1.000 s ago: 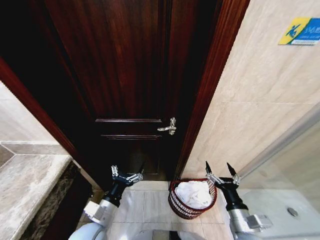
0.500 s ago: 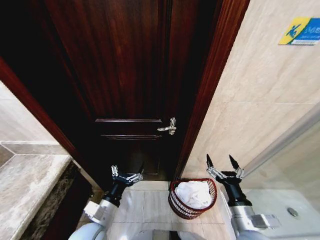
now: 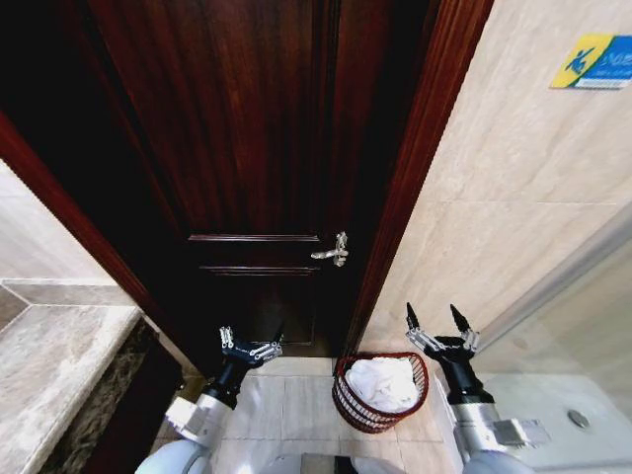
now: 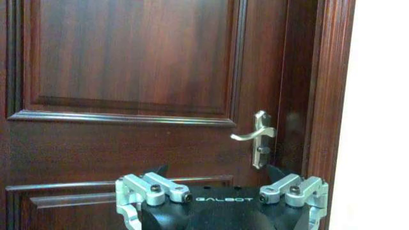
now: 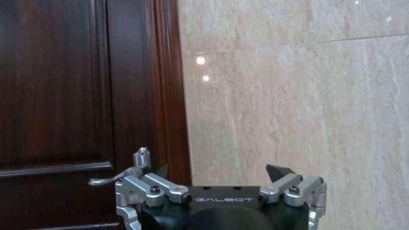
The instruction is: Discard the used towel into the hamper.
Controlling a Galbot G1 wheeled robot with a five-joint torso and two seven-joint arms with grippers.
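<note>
On the pale tiled floor (image 3: 286, 405), at the foot of the dark wooden door frame (image 3: 420, 148) and against the beige marble wall (image 3: 513, 227): small round reddish-brown open-weave hamper (image 3: 348, 400), tapering toward its base, upright, with a crumpled white towel (image 3: 383, 383) lying inside and filling most of the opening. Just beside the hamper's rim, on the wall side and above it: right hand (image 3: 434, 322), released, its two dark pointed fingertips (image 3: 411, 317) spread wide and aimed upward, nothing between them, clear of the towel. Same right hand (image 5: 221, 173) in its wrist view, splayed before the marble wall and the door frame, silver lever handle (image 5: 121, 173) just behind one finger. Across the floor on the other side of the hamper, well apart from it and low before the dark mahogany panelled door (image 3: 247, 148): left hand (image 3: 250, 344), likewise released and empty, fingers parted. Left hand (image 4: 221, 173) in its wrist view facing the door panels, with the silver lever handle (image 4: 255, 136) above it, near the frame. At the far left of the head view, grey stone desk (image 3: 54, 365) with a dark mottled edge. High on the wall, a blue and yellow sign (image 3: 592, 61).
</note>
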